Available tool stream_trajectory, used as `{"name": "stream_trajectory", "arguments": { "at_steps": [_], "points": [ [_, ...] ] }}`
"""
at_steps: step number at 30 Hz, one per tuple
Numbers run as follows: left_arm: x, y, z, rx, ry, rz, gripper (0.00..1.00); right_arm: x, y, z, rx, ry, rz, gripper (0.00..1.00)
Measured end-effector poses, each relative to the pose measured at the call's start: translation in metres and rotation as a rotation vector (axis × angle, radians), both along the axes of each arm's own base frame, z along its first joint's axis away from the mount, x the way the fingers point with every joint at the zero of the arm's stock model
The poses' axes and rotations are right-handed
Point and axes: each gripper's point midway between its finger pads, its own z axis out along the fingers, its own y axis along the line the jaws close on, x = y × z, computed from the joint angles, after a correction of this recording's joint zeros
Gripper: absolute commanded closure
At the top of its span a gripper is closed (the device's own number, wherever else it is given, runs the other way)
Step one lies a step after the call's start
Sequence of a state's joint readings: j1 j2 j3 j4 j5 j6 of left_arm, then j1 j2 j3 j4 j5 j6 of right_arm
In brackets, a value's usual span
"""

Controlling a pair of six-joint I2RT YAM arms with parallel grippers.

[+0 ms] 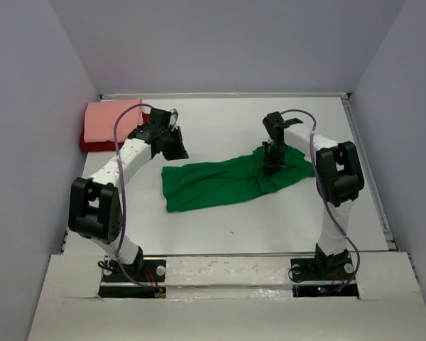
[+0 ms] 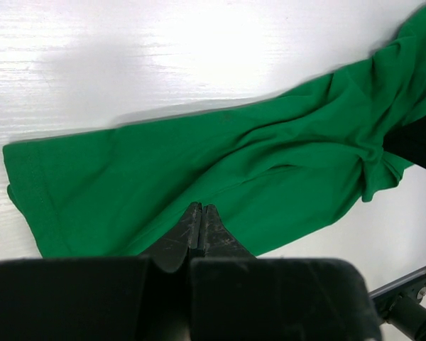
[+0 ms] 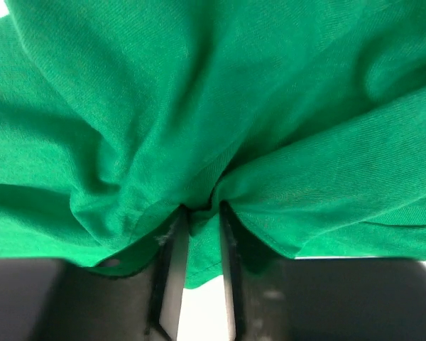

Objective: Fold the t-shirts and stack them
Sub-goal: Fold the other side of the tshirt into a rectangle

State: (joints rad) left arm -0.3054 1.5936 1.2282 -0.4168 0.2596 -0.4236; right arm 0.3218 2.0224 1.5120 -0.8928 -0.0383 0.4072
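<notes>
On table, three tees; right pincer tight on green tee, left pincer closed.

No readable text, label, brand or number is showing anywhere. The bright green cloth t-shirt is showing plain fabric only.

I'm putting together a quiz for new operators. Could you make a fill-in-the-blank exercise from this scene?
1. The green t-shirt is pinched by the ____.
2. The pink t-shirt lies folded on the ____.
3. The left gripper, holding nothing, is ____.
Missing: right gripper; dark red t-shirt; shut.
</notes>
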Motion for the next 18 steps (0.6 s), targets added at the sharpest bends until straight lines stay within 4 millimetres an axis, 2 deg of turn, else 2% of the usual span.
{"name": "stream_trajectory", "arguments": {
  "at_steps": [2, 8, 13, 18],
  "points": [
    [0.0, 0.0, 0.0, 0.0, 0.0, 0.0, 1.0, 0.001, 0.0, 0.0, 0.001, -0.004, 0.0, 1.0],
    [0.001, 0.006, 0.0, 0.026, -0.008, 0.023, 1.0, 0.001, -0.001, 0.002, -0.004, -0.008, -0.013, 1.0],
    [-0.003, 0.035, -0.013, 0.163, 0.03, 0.128, 1.0, 0.003, -0.004, 0.017, -0.013, -0.046, -0.022, 1.0],
    [-0.007, 0.052, -0.031, 0.251, 0.085, 0.191, 1.0, 0.008, -0.006, 0.036, -0.016, -0.095, -0.027, 1.0]
  ]
}}
